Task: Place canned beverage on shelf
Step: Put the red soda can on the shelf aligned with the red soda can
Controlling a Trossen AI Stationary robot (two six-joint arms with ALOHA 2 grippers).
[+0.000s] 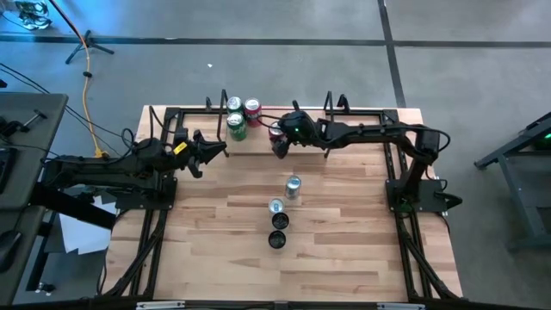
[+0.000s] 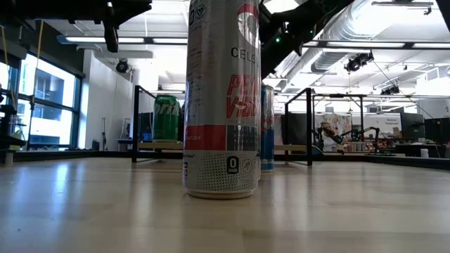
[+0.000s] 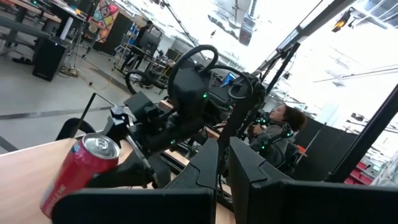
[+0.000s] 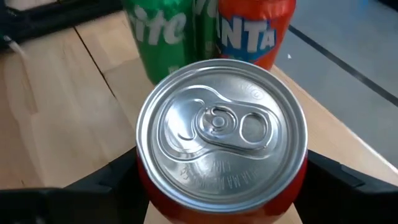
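Silver-topped red aluminium can (image 4: pixel 221 146) fills our right wrist view, upright, between the right gripper's (image 1: pixel 280 143) opening fingers at the pale-wood shelf (image 1: pixel 258 142) edge. Long axis vertical; open board lies just beyond, beside two green cans (image 1: pixel 236 127) and an orange one (image 1: pixel 251 108) already there. Left gripper (image 1: pixel 207 151) hovers nearby, fingers closed, holding nothing. We judge the right arm owns the placement. Four more cans (image 1: pixel 280 215) wait mid-tabletop (image 1: pixel 344 250).
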